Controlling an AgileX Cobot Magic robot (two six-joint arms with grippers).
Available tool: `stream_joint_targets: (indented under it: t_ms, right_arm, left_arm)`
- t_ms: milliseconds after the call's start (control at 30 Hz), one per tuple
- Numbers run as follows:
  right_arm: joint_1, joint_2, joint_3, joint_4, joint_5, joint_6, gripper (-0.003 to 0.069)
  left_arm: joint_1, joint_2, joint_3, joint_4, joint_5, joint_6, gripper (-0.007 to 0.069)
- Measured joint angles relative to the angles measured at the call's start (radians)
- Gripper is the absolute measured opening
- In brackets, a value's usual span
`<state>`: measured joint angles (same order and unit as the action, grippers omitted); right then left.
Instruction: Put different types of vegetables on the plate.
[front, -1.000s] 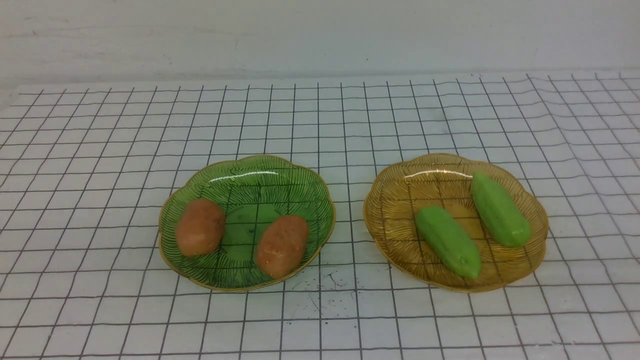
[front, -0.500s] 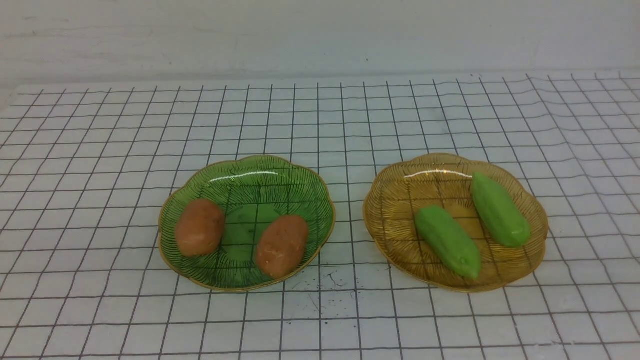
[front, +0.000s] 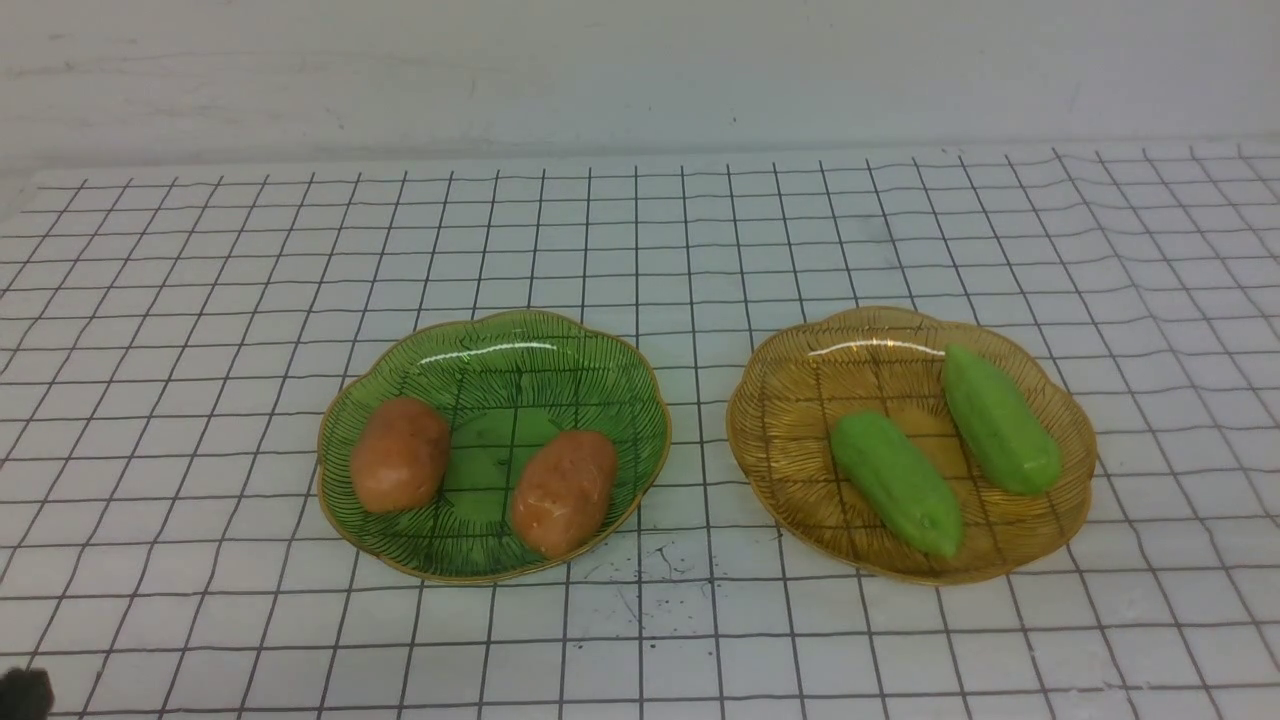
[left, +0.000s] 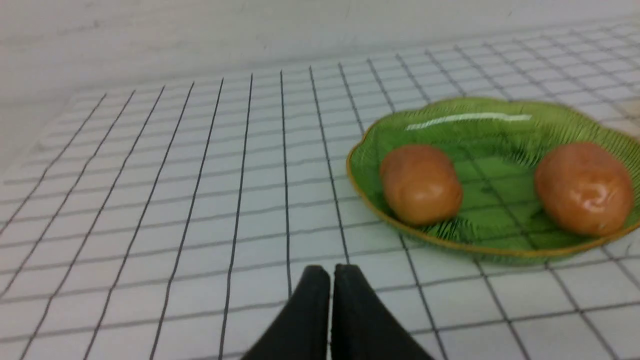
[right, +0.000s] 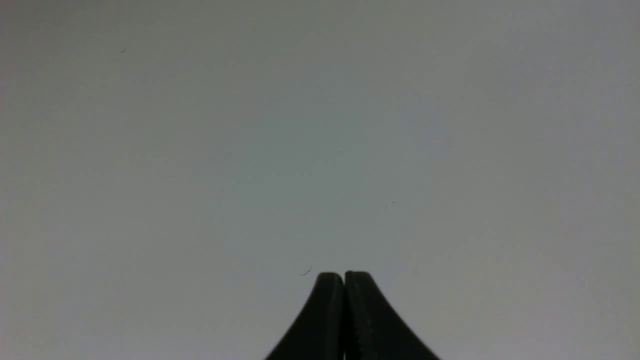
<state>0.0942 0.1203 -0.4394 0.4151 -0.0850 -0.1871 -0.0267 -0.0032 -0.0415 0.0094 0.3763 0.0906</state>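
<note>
Front view, smooth oval potatoes (front: 400, 455) (ribbed plate (front: 520, 355))

A white tabletop (front: 200, 250) ruled with a black grid runs back to a plain, pale grey wall (front: 640, 70) under even light.
</note>
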Motion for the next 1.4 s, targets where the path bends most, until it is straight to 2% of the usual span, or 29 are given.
stream_joint_targets:
  t_ms: [133, 1400]
  right_arm:
    - [0.000, -0.001, 0.000, 0.000, 0.000, 0.000, -0.0014]
    - [0.000, -0.005, 0.005, 0.003, 0.001, -0.033, -0.0015]
  left_arm:
    - [0.022, -0.007, 0.067, 0.000, 0.003, 0.000, -0.0008]
    - [0.022, -0.007, 0.067, -0.009, 0.010, -0.019, -0.0008]
